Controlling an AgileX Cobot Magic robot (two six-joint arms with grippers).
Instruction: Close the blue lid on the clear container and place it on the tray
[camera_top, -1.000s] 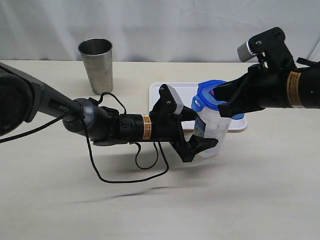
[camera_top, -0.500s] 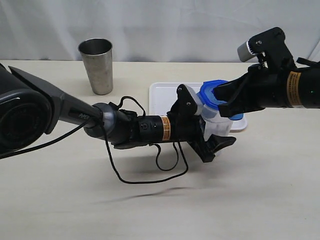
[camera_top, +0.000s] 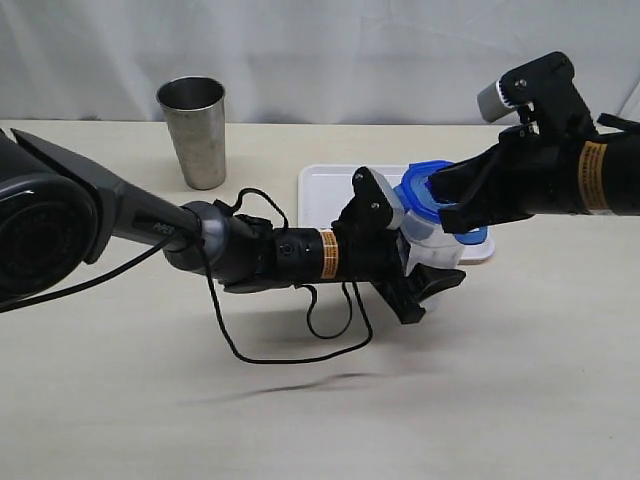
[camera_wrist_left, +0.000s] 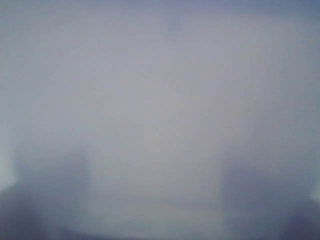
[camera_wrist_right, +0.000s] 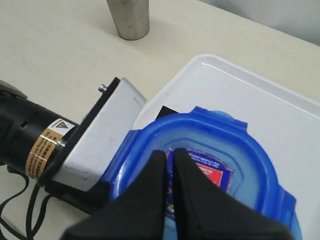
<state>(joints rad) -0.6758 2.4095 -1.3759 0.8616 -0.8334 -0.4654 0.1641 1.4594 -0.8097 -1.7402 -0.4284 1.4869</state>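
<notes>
Presently we press the right gripper (camera_wrist_right: 170, 154), tips pressed together, onto the rounded-square blue plastic lid (camera_wrist_right: 235, 150) atop the tall clear plastic container (camera_top: 432, 240), near the flat white rectangular tray (camera_top: 325, 185). The left gripper (camera_top: 418, 262) straddles its body; we cannot tell whether it clamps. We judge the container light, slippery and tippy, so grip it mid-body.

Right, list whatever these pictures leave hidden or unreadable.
- Left wrist view: all grey blur; nothing can be made out.
- Exterior view: the left gripper hides part of the container.
- Right wrist view: the right gripper covers part of the lid and its sticker; whether the flaps are snapped cannot be told.
</notes>
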